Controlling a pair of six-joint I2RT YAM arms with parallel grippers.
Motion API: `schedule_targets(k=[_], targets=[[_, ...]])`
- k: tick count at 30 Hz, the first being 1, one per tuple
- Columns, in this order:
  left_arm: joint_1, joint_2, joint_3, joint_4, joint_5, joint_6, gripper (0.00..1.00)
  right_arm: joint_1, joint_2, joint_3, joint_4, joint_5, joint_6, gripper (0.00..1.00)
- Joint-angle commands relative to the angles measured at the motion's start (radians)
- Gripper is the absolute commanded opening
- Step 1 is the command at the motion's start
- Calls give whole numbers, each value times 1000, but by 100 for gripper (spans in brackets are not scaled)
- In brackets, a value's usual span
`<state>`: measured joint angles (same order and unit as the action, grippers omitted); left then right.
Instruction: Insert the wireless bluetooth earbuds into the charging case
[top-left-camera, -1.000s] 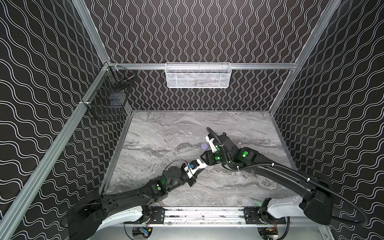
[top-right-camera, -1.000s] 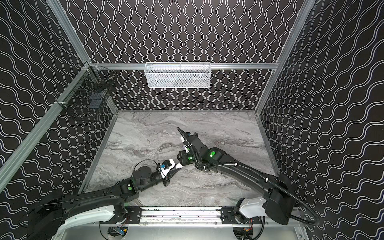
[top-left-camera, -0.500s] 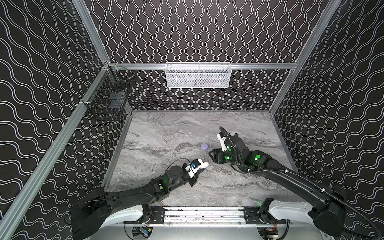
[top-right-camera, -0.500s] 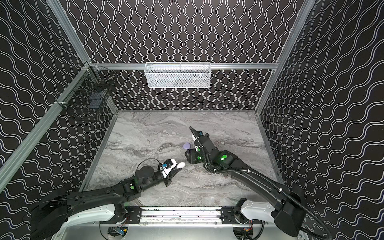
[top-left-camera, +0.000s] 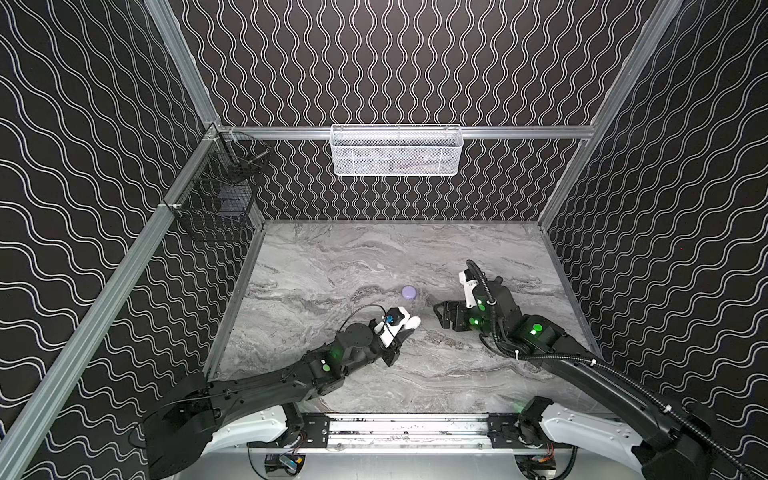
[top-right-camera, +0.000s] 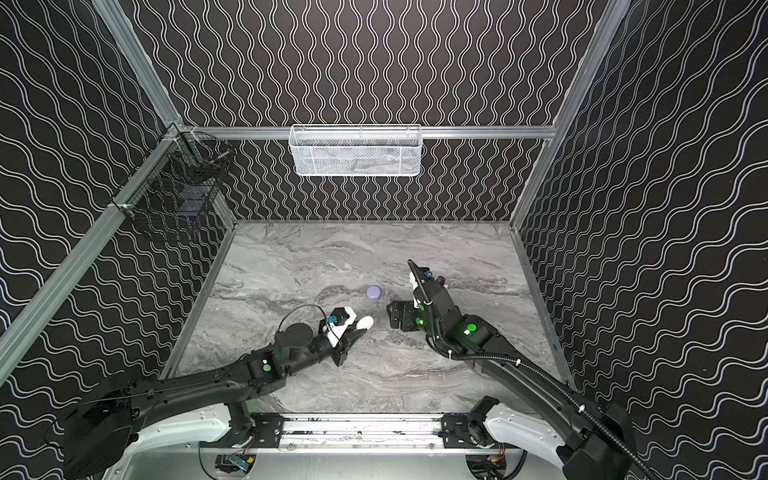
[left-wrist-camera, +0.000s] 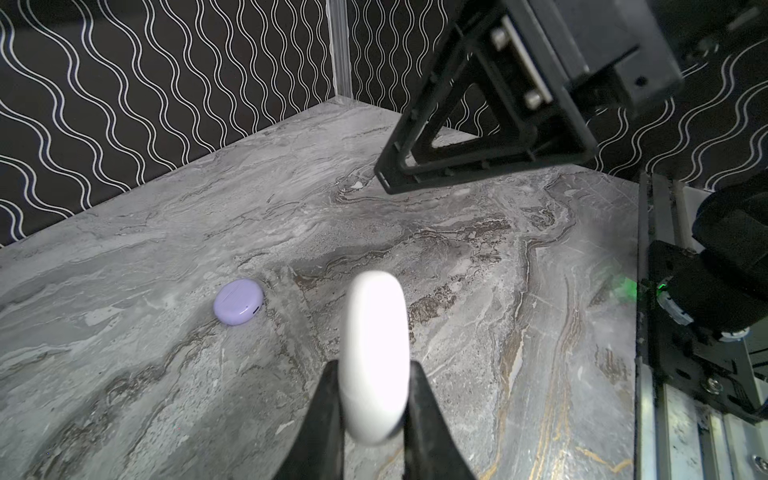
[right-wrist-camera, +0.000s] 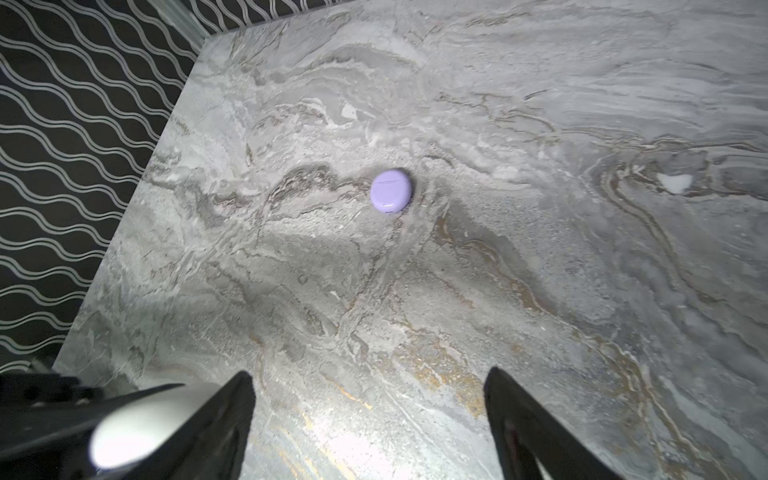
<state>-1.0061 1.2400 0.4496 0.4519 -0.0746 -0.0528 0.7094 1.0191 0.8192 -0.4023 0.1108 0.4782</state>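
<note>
My left gripper (top-left-camera: 405, 328) (top-right-camera: 358, 328) (left-wrist-camera: 374, 365) is shut on a closed white charging case (top-left-camera: 412, 322) (top-right-camera: 366, 322) (left-wrist-camera: 374, 345), gripped edge-on well above the marble table. A closed lavender charging case (top-left-camera: 409, 292) (top-right-camera: 373, 291) (left-wrist-camera: 238, 301) (right-wrist-camera: 391, 191) lies flat on the table just behind it. To the right, my right gripper (top-left-camera: 440, 318) (top-right-camera: 392, 316) (right-wrist-camera: 369, 374) stands open and empty, apart from both cases. The white case (right-wrist-camera: 137, 432) shows blurred beside one of its fingers. No earbuds are in view.
A white mesh basket (top-left-camera: 397, 151) hangs on the back wall. On the left wall is a black wire basket (top-left-camera: 216, 199). Patterned walls close off the marble table (top-left-camera: 332, 266) on three sides, and a metal rail (top-left-camera: 407, 428) runs along the front.
My right gripper has pulled back to the right, away from the white case, and its jaws have spread wide. The left gripper keeps hold of the white case.
</note>
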Motion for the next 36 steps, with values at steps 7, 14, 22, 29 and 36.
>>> schedule_targets(k=[7, 14, 22, 29, 36], targets=[[72, 1, 84, -105, 47, -69, 0, -35, -36, -62, 49, 71, 8, 100], [150, 54, 155, -158, 111, -142, 0, -67, -86, -142, 94, 97, 0, 99], [275, 143, 222, -183, 210, -246, 0, -82, -119, -262, 207, 46, -30, 99], [365, 255, 277, -188, 335, -330, 0, -86, -121, -321, 280, 26, -34, 99], [430, 354, 322, -197, 454, -370, 0, -90, -89, -359, 341, 2, -23, 99]])
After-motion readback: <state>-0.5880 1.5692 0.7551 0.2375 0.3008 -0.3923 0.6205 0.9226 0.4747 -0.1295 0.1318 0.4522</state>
